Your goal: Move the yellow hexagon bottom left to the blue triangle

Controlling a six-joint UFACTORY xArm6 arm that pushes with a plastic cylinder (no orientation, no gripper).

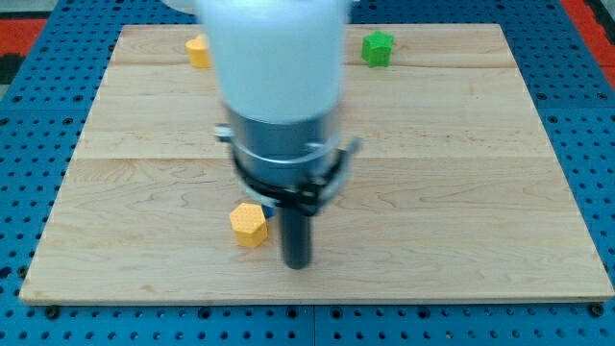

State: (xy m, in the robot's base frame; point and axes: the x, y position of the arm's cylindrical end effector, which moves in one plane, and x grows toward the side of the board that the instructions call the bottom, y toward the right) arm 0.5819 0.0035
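A yellow hexagon block lies on the wooden board below the middle, towards the view's bottom. My tip rests on the board just to the right of and slightly below the yellow hexagon, a small gap apart. The arm's white and grey body fills the upper middle of the view. Only a bit of the blue triangle shows, just behind the yellow hexagon; the rest is hidden behind the arm.
A second yellow block sits at the board's top left, partly next to the arm. A green block sits at the top, right of the arm. A blue pegboard surrounds the board.
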